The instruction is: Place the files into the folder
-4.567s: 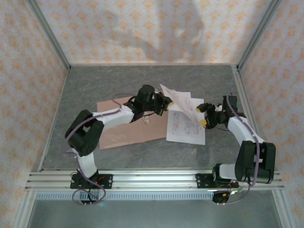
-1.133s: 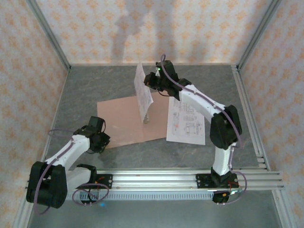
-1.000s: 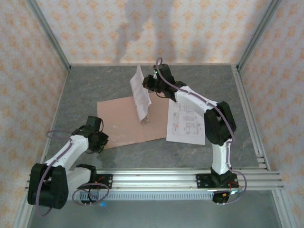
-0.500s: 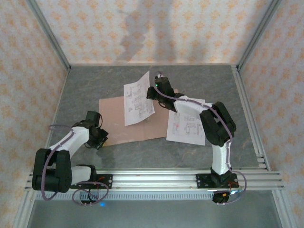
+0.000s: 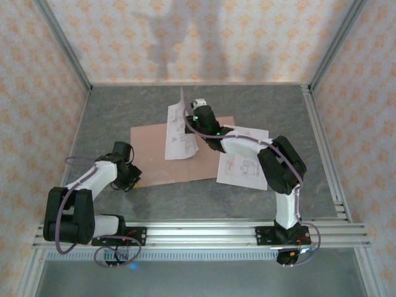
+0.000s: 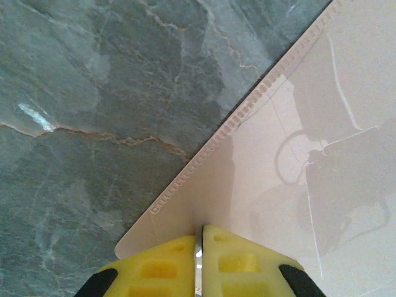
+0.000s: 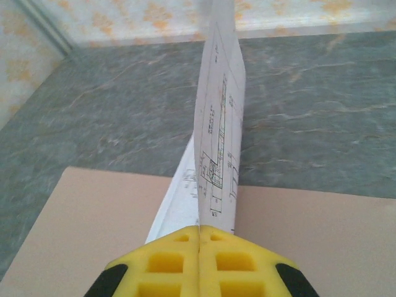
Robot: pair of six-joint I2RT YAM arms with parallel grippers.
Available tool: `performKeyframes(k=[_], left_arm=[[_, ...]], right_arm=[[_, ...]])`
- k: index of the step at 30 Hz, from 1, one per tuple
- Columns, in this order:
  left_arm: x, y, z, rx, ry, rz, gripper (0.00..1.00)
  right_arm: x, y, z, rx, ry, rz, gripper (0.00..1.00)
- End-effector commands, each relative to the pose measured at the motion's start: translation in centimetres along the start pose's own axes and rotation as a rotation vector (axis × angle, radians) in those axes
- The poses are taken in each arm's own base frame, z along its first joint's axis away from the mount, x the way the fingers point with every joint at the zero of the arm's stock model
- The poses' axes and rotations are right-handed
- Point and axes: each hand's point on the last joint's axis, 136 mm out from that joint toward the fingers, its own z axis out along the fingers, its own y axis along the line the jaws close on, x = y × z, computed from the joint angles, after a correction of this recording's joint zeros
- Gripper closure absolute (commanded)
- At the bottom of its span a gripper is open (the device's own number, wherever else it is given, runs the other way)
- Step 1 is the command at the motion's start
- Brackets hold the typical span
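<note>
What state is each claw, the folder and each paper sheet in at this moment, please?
left claw: shut on the folder's corner.
right claw: shut on the held sheet.
folder: lying flat on the table, one near corner pinched.
held sheet: bent, raised on edge over the folder.
second sheet: flat on the table at the folder's right edge, not yet filed.

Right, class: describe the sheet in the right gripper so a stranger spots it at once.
Find the salmon folder on the grey table. Over its far middle part a printed sheet stands curled, pinched by the right gripper; the other sheet lies flat further right.
</note>
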Motion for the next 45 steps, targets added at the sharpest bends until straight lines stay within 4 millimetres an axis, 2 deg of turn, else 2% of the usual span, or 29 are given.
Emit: performKeyframes(k=[1, 12, 19, 27, 33, 39, 45], left_arm=[[-0.2, 1.8, 0.5, -0.082, -0.013, 0.019, 0.91], [-0.3, 1.3, 0.4, -0.062, -0.009, 0.046, 0.93], [-0.3, 1.1, 0.4, -0.057, -0.004, 0.059, 0.94], [-0.2, 1.1, 0.2, -0.056, -0.001, 0.072, 0.94], [-0.4, 0.9, 0.2, -0.055, -0.005, 0.077, 0.94], [-0.5, 0.6, 0.3, -0.05, 0.0, 0.084, 0.95], [-0.6, 0.3, 0.2, -0.043, 0.0, 0.087, 0.95]], right_arm=[[-1.9, 2.2, -1.7, -0.002, -0.087, -0.102, 1.0], [-1.5, 4.2, -3.0, -0.033, -0.103, -0.155, 1.0], [-1.6, 3.6, -3.3, -0.011, -0.116, -0.16, 1.0], [-2.2, 2.0, -3.3, 0.058, -0.164, -0.196, 1.0], [-1.5, 1.0, -6.4, 0.047, -0.174, -0.201, 1.0], [-1.4, -1.4, -9.6, 0.094, -0.216, -0.179, 1.0], [-0.9, -1.5, -9.8, 0.087, -0.199, -0.19, 1.0]])
